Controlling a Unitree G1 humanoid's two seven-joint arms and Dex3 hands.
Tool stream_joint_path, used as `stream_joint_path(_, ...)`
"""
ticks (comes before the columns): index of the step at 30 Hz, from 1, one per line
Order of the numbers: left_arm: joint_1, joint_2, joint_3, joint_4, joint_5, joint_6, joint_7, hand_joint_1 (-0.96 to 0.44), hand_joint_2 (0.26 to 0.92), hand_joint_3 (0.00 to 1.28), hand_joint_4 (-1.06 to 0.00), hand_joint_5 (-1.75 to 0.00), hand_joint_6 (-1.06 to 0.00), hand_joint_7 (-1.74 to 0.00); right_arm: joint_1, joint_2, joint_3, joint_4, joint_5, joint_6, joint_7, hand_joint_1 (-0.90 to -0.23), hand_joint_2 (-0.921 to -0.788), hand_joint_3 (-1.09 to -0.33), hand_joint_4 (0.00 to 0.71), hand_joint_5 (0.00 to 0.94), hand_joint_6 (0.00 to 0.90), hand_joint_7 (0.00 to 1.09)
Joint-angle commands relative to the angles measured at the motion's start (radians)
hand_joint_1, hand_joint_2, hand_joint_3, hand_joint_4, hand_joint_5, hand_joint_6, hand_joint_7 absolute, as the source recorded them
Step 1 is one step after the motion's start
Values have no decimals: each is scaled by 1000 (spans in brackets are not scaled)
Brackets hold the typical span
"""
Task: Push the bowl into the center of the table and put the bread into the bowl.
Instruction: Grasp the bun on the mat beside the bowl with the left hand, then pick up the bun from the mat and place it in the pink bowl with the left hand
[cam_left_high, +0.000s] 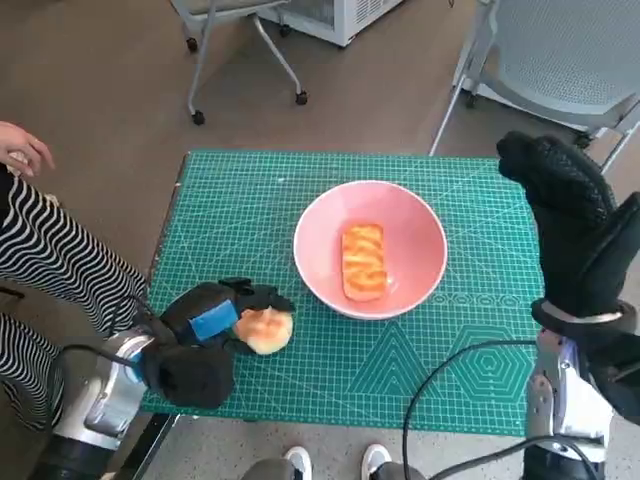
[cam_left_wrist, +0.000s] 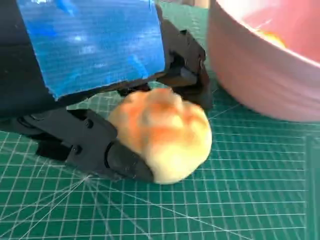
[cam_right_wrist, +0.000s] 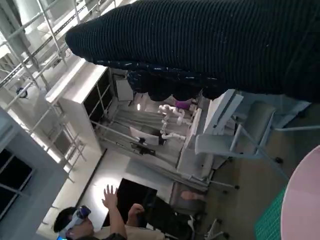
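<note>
Head view: pink bowl (cam_left_high: 370, 250) sits approx mid-table on the green mat (cam_left_high: 250, 200), one bread slice (cam_left_high: 364, 261) already inside. Round bread roll (cam_left_high: 265, 330) is near the front-left edge, left hand (cam_left_high: 205, 335) wrapped around it. Bowl lies up and to the right of that hand, close by. Right hand (cam_left_high: 565, 210) is raised at the right edge, fingers look extended, holding nothing.

L wrist view: fingers (cam_left_wrist: 95, 147) clamp the roll, still touching the mat; bowl wall just beyond.

R wrist view: glove only, grip state n/a; a person in the bkgd.
</note>
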Motion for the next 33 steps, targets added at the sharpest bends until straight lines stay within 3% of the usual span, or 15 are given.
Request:
stream_joint_path(1,16,24,44,-33,-31,-54,18,3,908,85,-736,-1178,-599,-1135,18,-9,0,5,5,15,7,-683,-921,-698,184,1,78,531)
stream_joint_path(9,1,22,143,-162,-115,-63,16,3,907,78,-737,-1185,-622,-1107,15,-8,-2,13,14,19,10,-684,-921,-698,184,1,78,531)
stream_joint_path(18,-116,-24,220,-284,-211,-36,36,3,900,63,-753,-1152,-665,-1079,12,-14,-4,19,22,21,14,-682,-921,-700,182,0,76,533)
stream_joint_path(27,-292,-141,174,-332,-186,24,90,3,889,56,-782,-1071,-692,-1101,6,-15,0,24,21,23,12,-684,-921,-699,181,0,75,535)
stream_joint_path(33,-434,-232,102,-257,-136,18,129,2,881,59,-801,-1047,-703,-1093,4,-15,1,27,22,23,12,-688,-921,-698,182,1,75,536)
